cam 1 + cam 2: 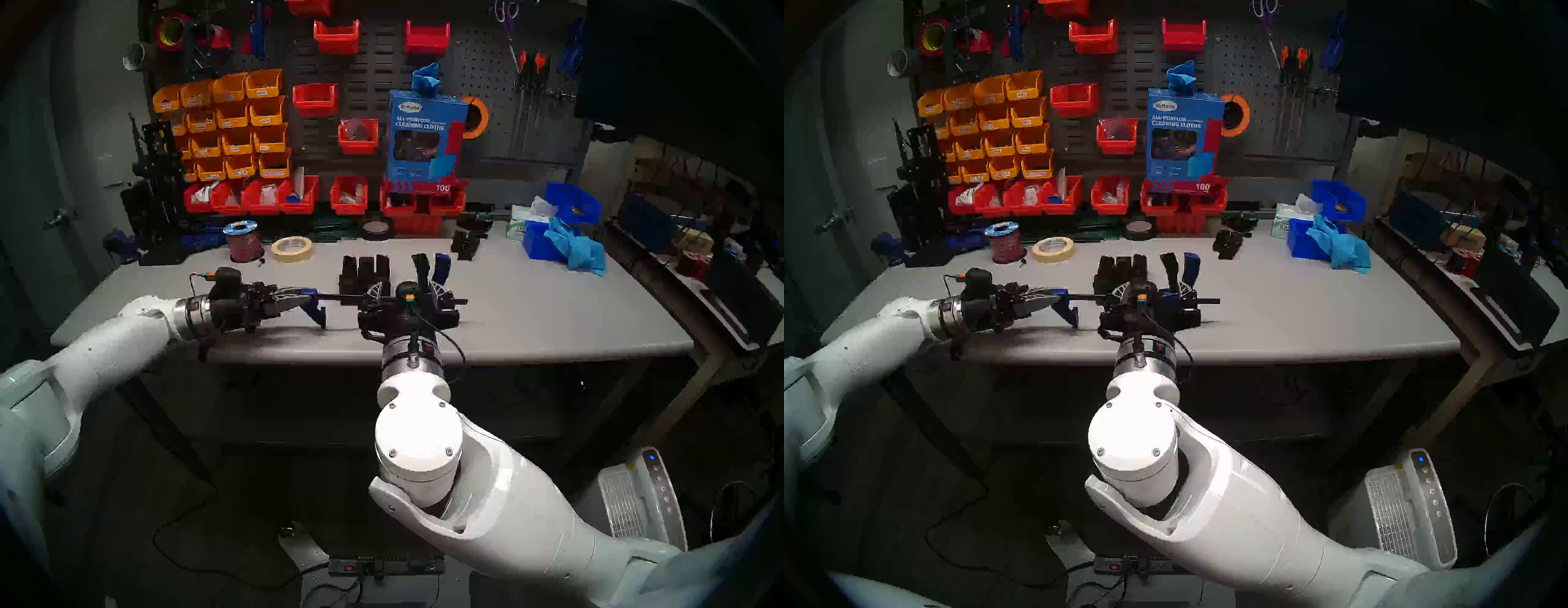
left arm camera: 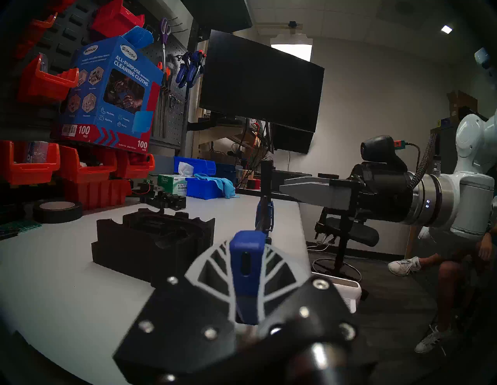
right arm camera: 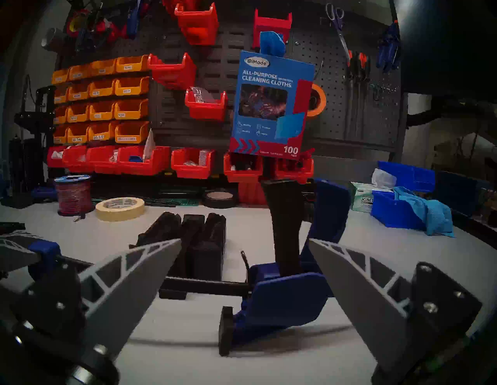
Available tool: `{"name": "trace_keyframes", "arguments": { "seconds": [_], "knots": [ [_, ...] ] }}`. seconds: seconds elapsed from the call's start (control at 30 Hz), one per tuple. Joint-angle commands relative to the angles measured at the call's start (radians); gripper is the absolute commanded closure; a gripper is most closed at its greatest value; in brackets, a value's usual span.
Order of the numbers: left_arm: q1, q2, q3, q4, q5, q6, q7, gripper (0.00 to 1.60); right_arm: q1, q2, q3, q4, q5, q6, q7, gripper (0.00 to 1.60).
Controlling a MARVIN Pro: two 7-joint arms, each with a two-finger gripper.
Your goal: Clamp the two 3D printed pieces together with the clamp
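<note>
The blue bar clamp (image 1: pixel 428 303) lies low over the grey table (image 1: pixel 551 314), its black bar (image 1: pixel 343 296) running left to right. My left gripper (image 1: pixel 306 297) is shut on the clamp's blue end piece (image 2: pixel 246 263). My right gripper (image 3: pixel 244 240) is open, its fingers (image 3: pixel 134 274) either side of the blue trigger body (image 3: pixel 285 295), and the black and blue handle (image 3: pixel 282 220) stands up between them. The two black printed pieces (image 1: pixel 365 274) stand side by side just behind the bar (image 3: pixel 199 242). The clamp's padded jaws point down toward the table.
A masking tape roll (image 1: pixel 292 248), a wire spool (image 1: pixel 242 242) and a black tape roll (image 1: pixel 375 229) stand at the back. A heap of small black parts (image 1: pixel 466 244) and a blue bin with blue cloths (image 1: pixel 564 250) are back right. Red bins (image 1: pixel 348 195) line the pegboard.
</note>
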Motion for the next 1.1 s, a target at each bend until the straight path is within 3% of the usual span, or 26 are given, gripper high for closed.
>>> {"name": "trace_keyframes", "arguments": {
  "seconds": [0.0,0.57,0.73,1.07],
  "knots": [
    [-0.017,0.0,-0.005,0.002,-0.013,0.001,0.001,1.6,0.065,0.003,-0.038,-0.003,0.017,-0.017,-0.071,0.0],
    [-0.018,0.0,-0.004,0.002,-0.014,0.001,0.001,1.6,0.12,0.044,-0.099,-0.032,0.092,-0.006,-0.221,0.0],
    [-0.018,0.0,-0.004,0.003,-0.015,0.001,0.001,1.6,0.106,0.045,-0.088,-0.032,0.096,0.004,-0.214,0.0],
    [-0.018,0.0,-0.005,0.002,-0.013,0.001,0.001,1.6,0.163,0.083,-0.036,-0.012,0.142,0.024,-0.161,0.0]
  ]
}}
